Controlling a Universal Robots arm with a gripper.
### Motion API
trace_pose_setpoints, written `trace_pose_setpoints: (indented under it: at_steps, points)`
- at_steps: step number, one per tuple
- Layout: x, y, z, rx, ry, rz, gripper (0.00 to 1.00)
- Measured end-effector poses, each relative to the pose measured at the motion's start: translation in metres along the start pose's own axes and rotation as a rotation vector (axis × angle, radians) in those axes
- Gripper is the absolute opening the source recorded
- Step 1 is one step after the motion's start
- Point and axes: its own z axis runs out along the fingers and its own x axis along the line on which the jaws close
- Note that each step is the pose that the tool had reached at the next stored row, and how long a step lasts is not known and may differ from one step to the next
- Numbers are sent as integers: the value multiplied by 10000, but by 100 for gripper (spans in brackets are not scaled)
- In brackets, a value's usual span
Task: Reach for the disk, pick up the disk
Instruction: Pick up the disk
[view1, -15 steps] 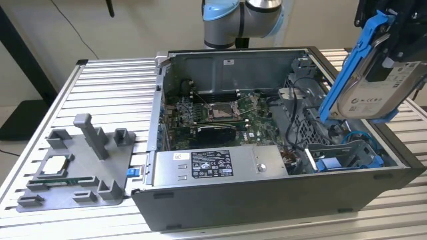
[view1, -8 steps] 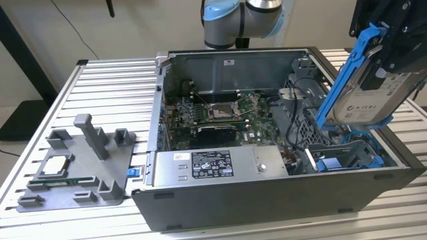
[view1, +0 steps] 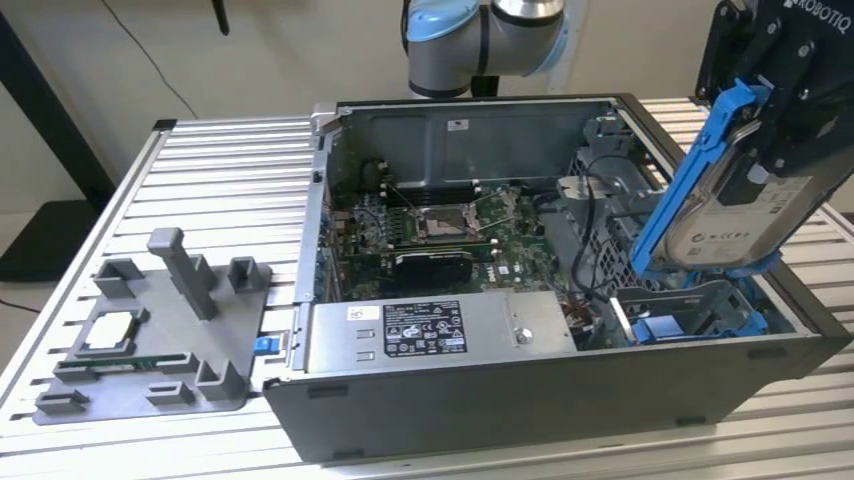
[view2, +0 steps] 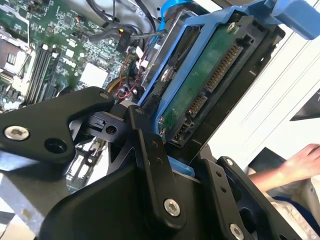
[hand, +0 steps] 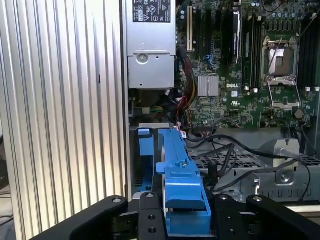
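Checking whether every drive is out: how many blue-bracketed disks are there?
1: the disk, tilted in the gripper above the open computer case, over its blue drive bay on the exterior view's right. More may be hidden lower down.

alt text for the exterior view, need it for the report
A robot gripper holds the disk, a silver drive in a blue bracket, tilted above the drive bay of an open computer case. The motherboard lies exposed inside; a grey fixture tray sits at the exterior view's left.
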Motion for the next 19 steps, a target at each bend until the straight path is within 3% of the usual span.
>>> trace_pose_setpoints:
  at_steps: [11, 19]
  points:
    - [93, -46, 193, -6, -7, -113, 0]
    - [95, -46, 207, -6, -6, -118, 0]
